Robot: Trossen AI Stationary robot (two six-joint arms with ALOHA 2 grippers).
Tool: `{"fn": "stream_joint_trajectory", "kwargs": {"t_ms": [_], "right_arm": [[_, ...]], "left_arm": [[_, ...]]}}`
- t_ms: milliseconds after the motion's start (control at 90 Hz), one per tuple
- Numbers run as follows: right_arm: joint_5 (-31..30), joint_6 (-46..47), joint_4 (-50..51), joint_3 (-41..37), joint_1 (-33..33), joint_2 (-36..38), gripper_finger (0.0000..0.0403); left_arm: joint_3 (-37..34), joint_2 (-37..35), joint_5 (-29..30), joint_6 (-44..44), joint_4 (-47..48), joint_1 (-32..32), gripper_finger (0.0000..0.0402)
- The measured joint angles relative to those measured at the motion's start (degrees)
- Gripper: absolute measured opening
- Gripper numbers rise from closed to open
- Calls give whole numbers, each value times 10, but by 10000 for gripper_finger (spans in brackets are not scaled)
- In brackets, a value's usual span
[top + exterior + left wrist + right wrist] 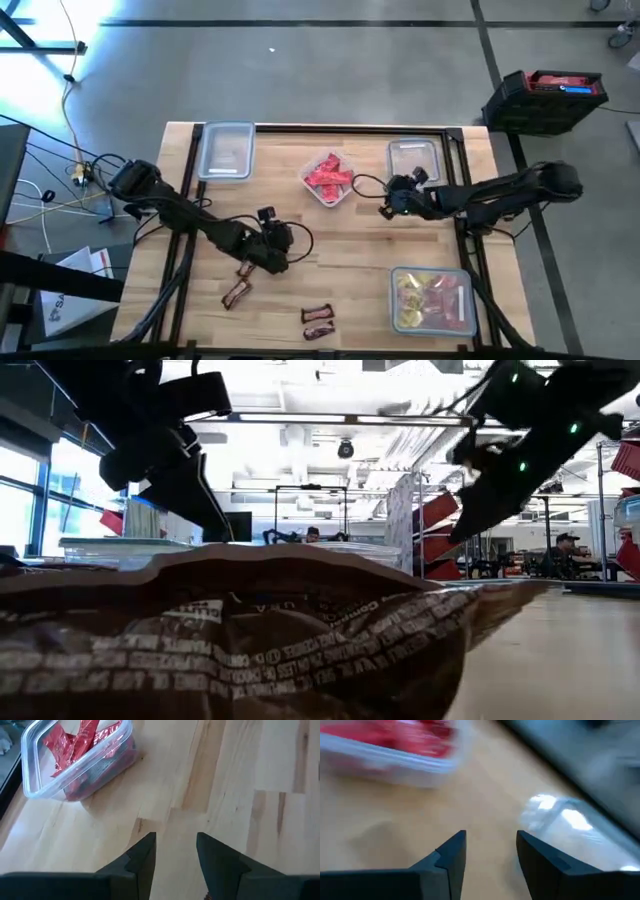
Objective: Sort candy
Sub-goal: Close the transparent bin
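Wooden tabletop [340,260] is mostly blocked in the low view by a brown candy wrapper [230,640]. Left tool [175,851] hangs empty, fingers parted, near the brown mini bar [237,292]. Right tool [490,851], also parted and empty, sits between the red candy tub [328,178] and an empty container [412,160].

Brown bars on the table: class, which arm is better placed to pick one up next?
Probably the left. Its open gripper is right beside a brown bar; the right gripper sits far off, between containers.
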State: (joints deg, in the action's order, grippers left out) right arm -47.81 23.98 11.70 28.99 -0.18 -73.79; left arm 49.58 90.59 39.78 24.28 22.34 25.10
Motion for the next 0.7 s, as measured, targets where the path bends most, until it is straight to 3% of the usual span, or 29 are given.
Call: {"fn": "stream_joint_trajectory", "kwargs": {"t_ms": [78,433,700], "right_arm": [[-29,13,-23,0,-9,-33,144],[-26,19,-203,0,-78,-195,148],[-16,61,-257,0,-129,-243,203]], "left_arm": [[0,0,0,-1,0,0,126],[0,0,1,-5,3,0,126],[0,0,1,-5,2,0,126]]}}
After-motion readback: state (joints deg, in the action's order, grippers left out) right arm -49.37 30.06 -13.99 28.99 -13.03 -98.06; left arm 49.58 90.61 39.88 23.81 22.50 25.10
